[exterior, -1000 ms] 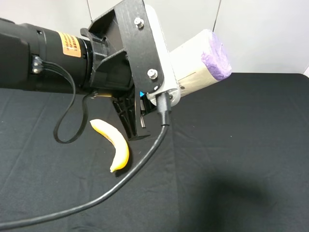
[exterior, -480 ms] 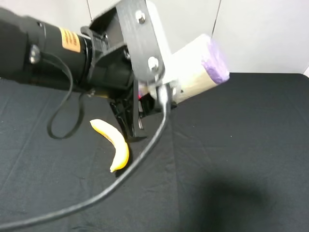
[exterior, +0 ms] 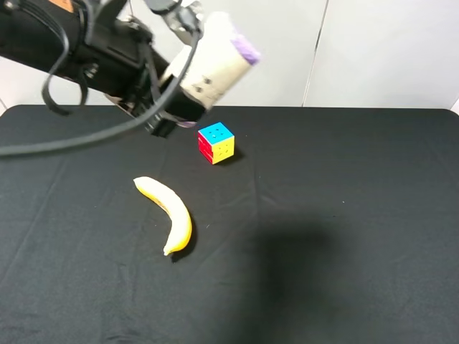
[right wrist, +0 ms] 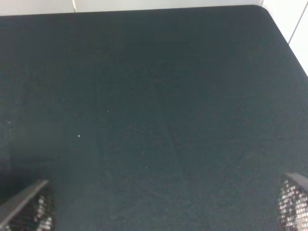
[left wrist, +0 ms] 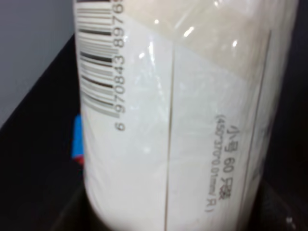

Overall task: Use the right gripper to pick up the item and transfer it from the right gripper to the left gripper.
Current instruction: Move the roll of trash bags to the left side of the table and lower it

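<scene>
The item, a cream-labelled canister with a purple end, is held tilted in the air at the upper left of the exterior high view. My left gripper is shut on its lower end, above the table's back edge. In the left wrist view the item fills the picture, showing its barcode and print. My right gripper does not show in the exterior high view. In the right wrist view its two fingertips stand wide apart over bare black cloth, open and empty.
A multicoloured puzzle cube sits on the black table just below and right of the item. A yellow banana lies left of centre. A black cable hangs from the left arm. A white wall is behind.
The left arm has swung back to the left with the item, away from the camera. The puzzle cube, hidden before, now shows.
</scene>
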You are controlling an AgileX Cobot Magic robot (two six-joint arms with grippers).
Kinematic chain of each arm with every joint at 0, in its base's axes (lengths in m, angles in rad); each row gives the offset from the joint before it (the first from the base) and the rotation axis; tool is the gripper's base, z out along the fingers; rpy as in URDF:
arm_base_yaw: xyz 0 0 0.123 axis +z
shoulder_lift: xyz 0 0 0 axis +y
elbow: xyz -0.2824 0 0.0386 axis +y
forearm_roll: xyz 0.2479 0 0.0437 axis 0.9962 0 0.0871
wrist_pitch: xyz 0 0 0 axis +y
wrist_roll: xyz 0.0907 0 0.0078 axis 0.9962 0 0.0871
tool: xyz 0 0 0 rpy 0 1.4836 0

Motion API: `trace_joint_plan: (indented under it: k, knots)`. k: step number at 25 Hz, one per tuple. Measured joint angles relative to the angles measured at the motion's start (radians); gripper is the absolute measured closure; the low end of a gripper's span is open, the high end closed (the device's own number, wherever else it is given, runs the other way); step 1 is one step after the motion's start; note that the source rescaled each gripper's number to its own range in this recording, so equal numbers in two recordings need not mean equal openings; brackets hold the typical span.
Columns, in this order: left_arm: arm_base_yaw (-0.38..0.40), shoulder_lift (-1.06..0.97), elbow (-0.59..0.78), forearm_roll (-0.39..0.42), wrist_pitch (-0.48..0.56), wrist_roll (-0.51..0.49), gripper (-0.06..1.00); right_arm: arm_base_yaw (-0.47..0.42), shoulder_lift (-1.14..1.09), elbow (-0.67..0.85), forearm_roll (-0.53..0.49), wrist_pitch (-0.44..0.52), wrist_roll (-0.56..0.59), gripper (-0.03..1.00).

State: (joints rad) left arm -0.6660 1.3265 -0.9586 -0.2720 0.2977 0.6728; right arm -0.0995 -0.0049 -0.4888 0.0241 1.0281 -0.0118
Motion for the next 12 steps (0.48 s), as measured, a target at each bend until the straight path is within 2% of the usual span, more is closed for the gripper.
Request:
trace_joint_plan:
  k: [6, 12]
  knots:
    - [0.120, 0.000, 0.000, 0.025, 0.042, -0.054, 0.94, 0.000, 0.000, 0.000, 0.000, 0.000, 0.000, -0.03]
    - [0.230, 0.000, 0.000, 0.098, 0.095, -0.193, 0.94, 0.000, 0.000, 0.000, 0.000, 0.000, 0.000, -0.03]
